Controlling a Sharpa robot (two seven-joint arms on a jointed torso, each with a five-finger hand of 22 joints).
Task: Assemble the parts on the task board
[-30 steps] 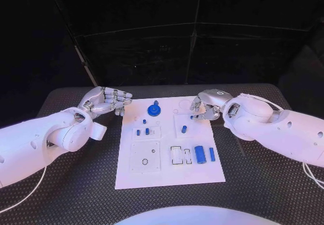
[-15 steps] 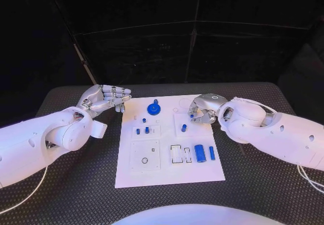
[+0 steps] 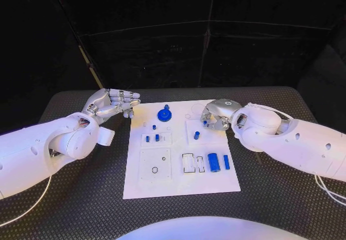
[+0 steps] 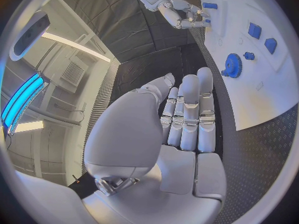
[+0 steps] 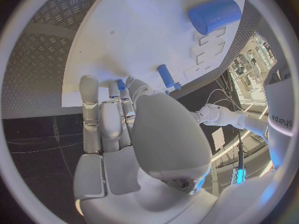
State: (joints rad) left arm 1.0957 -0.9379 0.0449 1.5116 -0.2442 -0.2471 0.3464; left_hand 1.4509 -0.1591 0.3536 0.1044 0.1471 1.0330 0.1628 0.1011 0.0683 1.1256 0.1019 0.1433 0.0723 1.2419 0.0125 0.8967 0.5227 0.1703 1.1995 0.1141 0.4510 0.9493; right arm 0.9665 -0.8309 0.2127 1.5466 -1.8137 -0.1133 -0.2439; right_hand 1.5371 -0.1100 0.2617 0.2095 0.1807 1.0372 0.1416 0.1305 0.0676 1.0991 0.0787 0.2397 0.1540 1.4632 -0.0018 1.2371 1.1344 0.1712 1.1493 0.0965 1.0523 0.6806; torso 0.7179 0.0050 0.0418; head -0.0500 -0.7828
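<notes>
1. Task board [image 3: 180,186]: white plate, centre of the head view, flat on the black ribbed worktop [image 3: 79,200]. Its long axis runs top-to-bottom of the frame.
2. Parts on the board:
   - Blue gear [image 3: 164,116] sits near the top edge.
   - Big blue cylinder [image 3: 213,163] lies lower right, with a slimmer blue bar [image 3: 226,163] just beside it. Both lie lengthwise, same way as the board.
3. Right robot hand [image 3: 216,116] is over the board's upper-right corner. Its fingers are curled in, pinching a small blue part [image 3: 205,122].
4. Left robot hand [image 3: 112,106] is off the board, upper left of centre, just beyond the board's top-left corner. It holds nothing; its fingers lie side by side, loosely bent.
5. Worktop shows bare on the left, right and bottom sides of the board. Both arms come in from the frame's sides, over the worktop.
6. Dark wall panels [image 3: 180,50] fill the top of the frame behind the worktop.
</notes>
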